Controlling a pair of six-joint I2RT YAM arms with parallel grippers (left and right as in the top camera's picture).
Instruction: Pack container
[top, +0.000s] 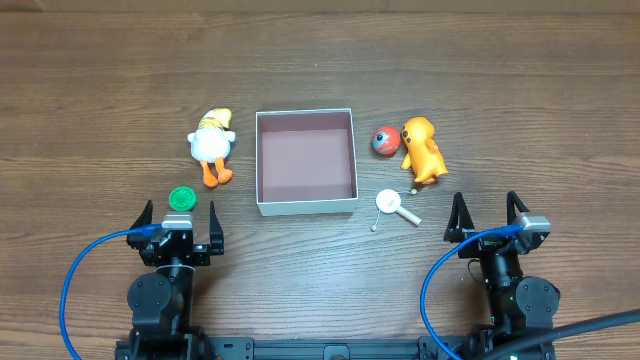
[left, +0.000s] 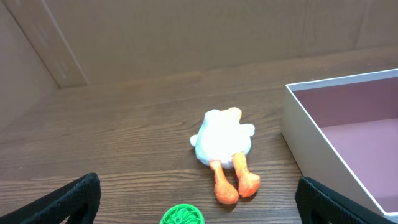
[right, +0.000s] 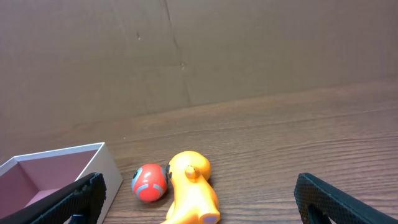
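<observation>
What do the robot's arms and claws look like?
The left arm and right arm are black and jointed. The left claw and right claw have two black pointed fingers, a grey block on the wrist, and a blue cable looping back.

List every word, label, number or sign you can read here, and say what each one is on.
No text can be read in any view.
The box, duck, orange toy, red ball and white piece show no print.
The green disc has a moulded pattern, too small to tell whether it holds any lettering.
</observation>
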